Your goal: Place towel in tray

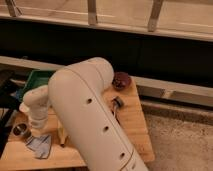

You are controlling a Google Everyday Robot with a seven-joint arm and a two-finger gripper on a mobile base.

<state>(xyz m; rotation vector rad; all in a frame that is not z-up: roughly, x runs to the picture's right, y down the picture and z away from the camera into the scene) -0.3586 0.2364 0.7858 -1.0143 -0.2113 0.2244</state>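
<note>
The robot's thick white arm (pixel 95 120) fills the middle of the view and hides much of the wooden bench (pixel 134 122) beneath it. The bench's right edge and front right corner are bare, with speckled floor (pixel 180 145) beyond them. The dark green tray (pixel 36 80) sits at the far left corner of the bench, its low walls partly covered by the arm's wrist, and the part of its floor that shows looks free. The towel (pixel 40 145) is a small grey-blue cloth, crumpled into soft folds, lying flat on the bench near the front left edge, well apart from the tray. The pincer (pixel 37 129) points down at the end of the wrist, right over the towel's upper edge. Its fingers are pressed together, but whether any cloth is caught between them cannot be told. A dark red bowl (pixel 121 80) stands at the far edge, right of the arm. A pale yellow banana (pixel 62 136) lies just right of the towel, and a small metal cup (pixel 20 131) stands just left of it.
</note>
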